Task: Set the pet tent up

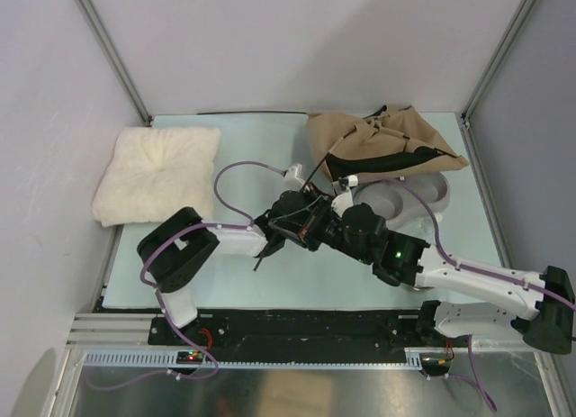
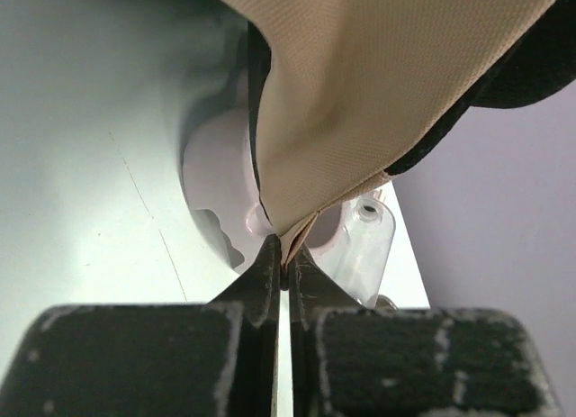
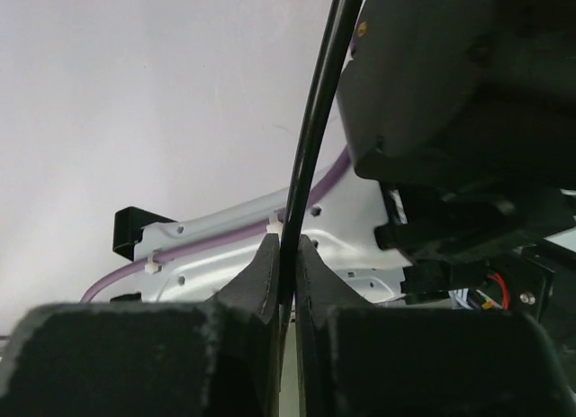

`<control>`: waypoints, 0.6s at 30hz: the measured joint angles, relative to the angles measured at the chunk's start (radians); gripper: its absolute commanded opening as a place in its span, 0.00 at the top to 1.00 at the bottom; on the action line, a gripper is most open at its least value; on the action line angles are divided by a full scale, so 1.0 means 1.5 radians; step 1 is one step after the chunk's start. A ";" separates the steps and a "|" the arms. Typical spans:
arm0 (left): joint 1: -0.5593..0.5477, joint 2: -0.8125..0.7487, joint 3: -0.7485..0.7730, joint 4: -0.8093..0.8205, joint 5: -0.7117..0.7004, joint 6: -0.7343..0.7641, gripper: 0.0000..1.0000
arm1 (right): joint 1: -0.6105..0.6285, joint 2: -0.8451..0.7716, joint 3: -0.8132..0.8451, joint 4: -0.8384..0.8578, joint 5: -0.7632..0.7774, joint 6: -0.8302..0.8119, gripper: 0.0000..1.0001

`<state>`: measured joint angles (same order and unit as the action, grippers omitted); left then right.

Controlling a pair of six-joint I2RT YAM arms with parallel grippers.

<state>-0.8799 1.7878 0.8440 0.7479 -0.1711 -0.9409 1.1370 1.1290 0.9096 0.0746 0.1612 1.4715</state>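
Right end effector is closed tight on a thin dark pole. Both fingers press its sides with no gap showing. The pole runs up from the fingertips and bows slightly right before leaving the top of the view. Just right of the pole, a big black housing fills the upper right, very close to the camera. Below it there's exposed connector hardware with a red wire. Further back, a white arm link crosses behind the pole. A purple cable is clipped along it, with a black bracket at its left end. Plain pale wall behind everything.
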 measured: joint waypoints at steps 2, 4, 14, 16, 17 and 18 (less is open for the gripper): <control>0.005 -0.018 -0.013 -0.002 0.015 0.007 1.00 | 0.000 -0.025 -0.007 -0.016 0.007 -0.020 1.00; 0.009 -0.033 -0.023 -0.004 0.027 0.016 1.00 | 0.000 -0.050 -0.013 -0.036 0.013 -0.040 1.00; 0.018 -0.125 -0.051 -0.068 0.108 0.089 1.00 | 0.003 -0.113 -0.052 -0.112 0.060 -0.178 1.00; 0.019 -0.147 -0.052 -0.090 0.122 0.102 1.00 | 0.004 -0.120 -0.061 -0.117 0.072 -0.207 1.00; 0.020 -0.160 -0.052 -0.105 0.128 0.110 1.00 | 0.004 -0.123 -0.063 -0.117 0.077 -0.219 1.00; 0.021 -0.173 -0.052 -0.122 0.135 0.116 1.00 | 0.004 -0.126 -0.067 -0.117 0.082 -0.234 1.00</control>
<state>-0.8486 1.5276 0.7666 0.5644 0.0315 -0.7662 1.1427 0.9401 0.8093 -0.1017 0.2848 1.1206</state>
